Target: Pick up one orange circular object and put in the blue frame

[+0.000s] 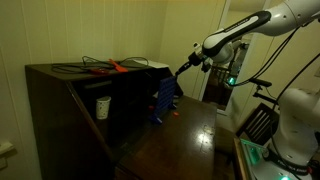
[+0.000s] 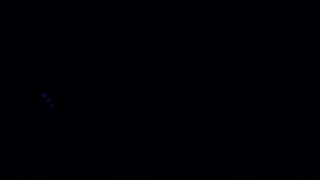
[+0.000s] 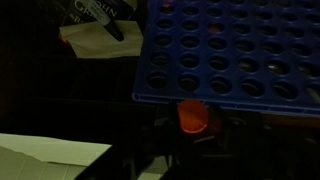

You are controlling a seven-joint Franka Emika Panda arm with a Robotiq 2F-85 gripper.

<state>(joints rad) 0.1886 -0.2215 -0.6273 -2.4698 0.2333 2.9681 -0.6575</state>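
**Fig.** Dark wooden cabinet (image 1: pixel 70 115) filled the 9 o'clock half of an exterior view, w/ a long orange-red tool (image 1: pixel 115 67) lying on top. Robot arm (image 1: pixel 240 30) entered from 2 o'clock. Blue frame (image 1: pixel 163 100) stood upright at centre, just beside the cabinet's 3 o'clock side. In wrist view the frame spanned 12 to 3 o'clock, w/ hole rows and long axis running 9–3. Gripper (image 1: pixel 184 69) hung just above the frame's top edge. Jaws were narrow, closed on the orange circular object (image 3: pixel 195 118). The disc sat at 6 o'clock of the frame, at its edge; contact could not be told. Its flat face was toward the wrist cam; being round, it had no long axis.
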